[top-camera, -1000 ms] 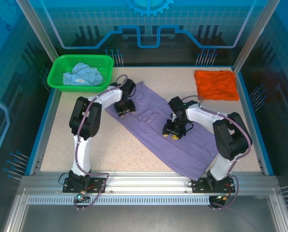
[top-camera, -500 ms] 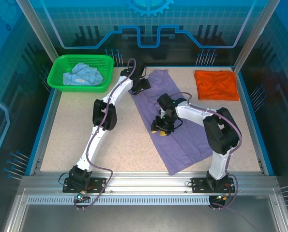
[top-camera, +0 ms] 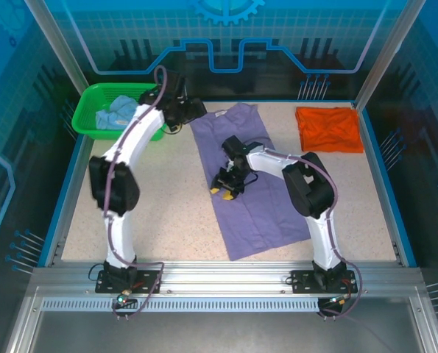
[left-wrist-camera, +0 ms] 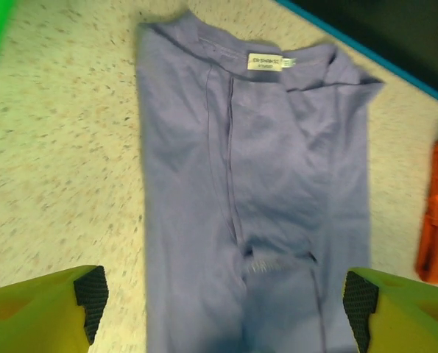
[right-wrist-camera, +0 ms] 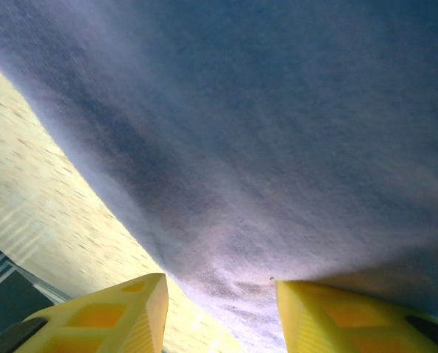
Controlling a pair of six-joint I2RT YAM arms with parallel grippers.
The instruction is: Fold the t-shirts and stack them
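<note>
- The lavender-purple t-shirt lies on the bench as a long narrow strip, judged to be already folded lengthwise. Its long axis runs from the collar at the far side to the hem near the arm bases, and it leans slightly rightward toward the near end.
- The orange t-shirt is noted folded at the far right, well apart. The light blue t-shirt lies crumpled in the green basket.
- The left gripper hovers just left of the collar end, beside the basket. In the wrist view the left gripper is spread wide and empty, with the collar label ahead.
- The right gripper rests on the shirt's left long edge at about mid-length. In the wrist view its fingers stand partly apart with the cloth edge in the gap, and a pinch cannot be confirmed.
- A crosswise fold is judged next. The collar end is nearer the left arm and the hem nearer the right.
</note>
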